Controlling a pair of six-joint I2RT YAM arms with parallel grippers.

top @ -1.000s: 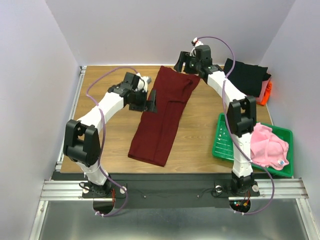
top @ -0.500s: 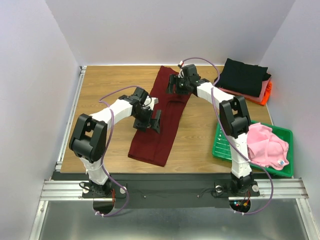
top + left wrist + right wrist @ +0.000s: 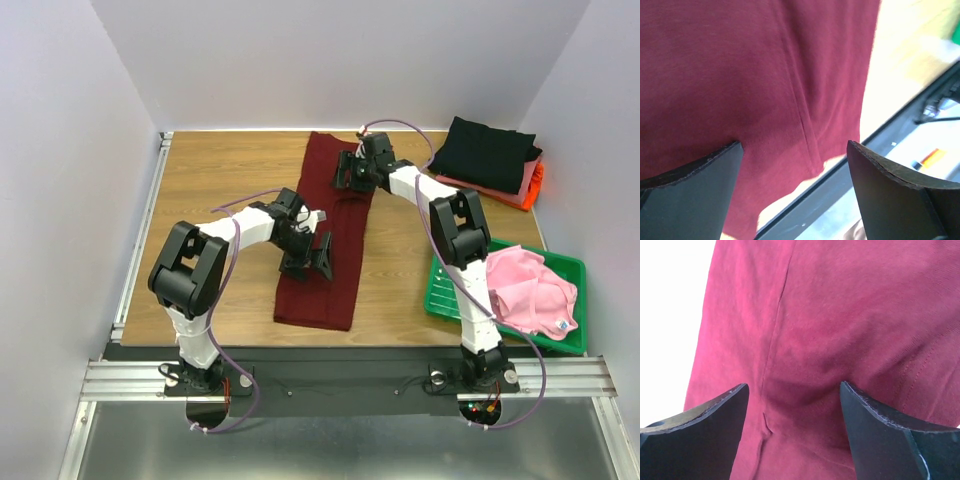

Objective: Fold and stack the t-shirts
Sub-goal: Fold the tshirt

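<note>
A dark maroon t-shirt [image 3: 330,225], folded into a long narrow strip, lies down the middle of the wooden table. My left gripper [image 3: 308,262] stands open low over its near half; the left wrist view shows maroon cloth [image 3: 765,75] between the spread fingers [image 3: 700,190] and the shirt's near hem by the table's front edge. My right gripper [image 3: 350,172] is open over the far half, with wrinkled maroon cloth [image 3: 840,315] between its fingers [image 3: 880,430]. Neither holds anything. A light pink t-shirt [image 3: 530,290] lies crumpled in the green tray.
At the back right sits a stack of folded t-shirts, black [image 3: 487,150] on top, salmon [image 3: 524,178] and orange [image 3: 538,186] beneath. The green tray [image 3: 447,290] stands at the near right, beside the right arm. Grey walls close in three sides.
Both arms came in over the maroon shirt, the left toward the near edge, the right leftward and nearer. The strip has swung from a slant to nearly straight, its near end further right.
</note>
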